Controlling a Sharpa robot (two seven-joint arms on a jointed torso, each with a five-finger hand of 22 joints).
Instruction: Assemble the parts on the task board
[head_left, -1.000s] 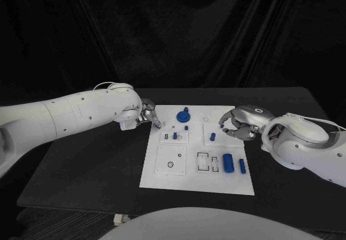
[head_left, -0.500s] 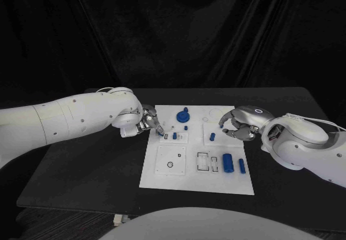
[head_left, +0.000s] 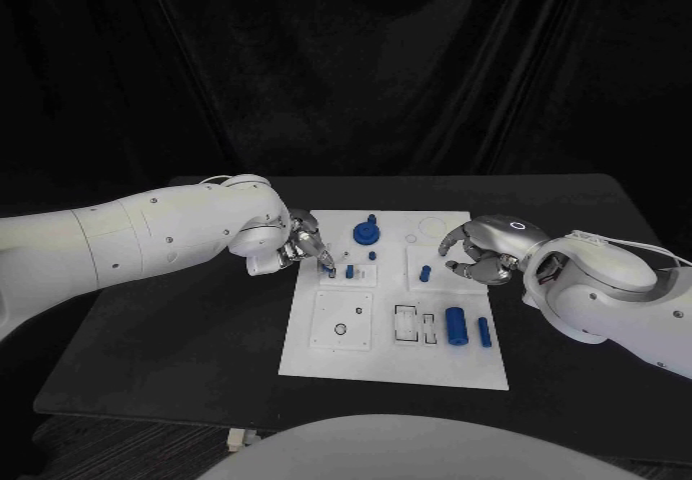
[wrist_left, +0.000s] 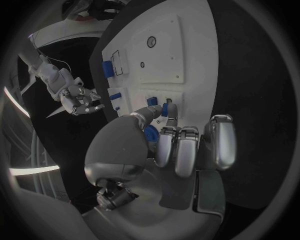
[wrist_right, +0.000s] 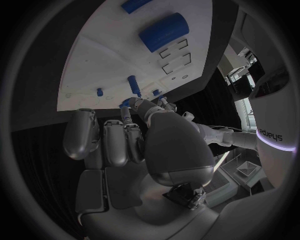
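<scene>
task board (head_left: 335, 345): lying in the middle of the black table (head_left: 173, 350), carrying blue parts; a large blue cylinder (head_left: 456, 325) is resting near its right edge.
left hand (head_left: 306, 246): hovering over the board's upper left corner, fingers curled narrow; whether it is pinching a part, i cannot tell.
right hand (head_left: 480, 255): hanging at the board's right edge beside a small blue peg (head_left: 427, 271), fingers curled, apparently holding nothing.
step in hand: probably seating a small part.
next move: calling for fine alignment.
writing: "sharpa" (wrist_right: 272, 133) is showing on the robot's body.
</scene>
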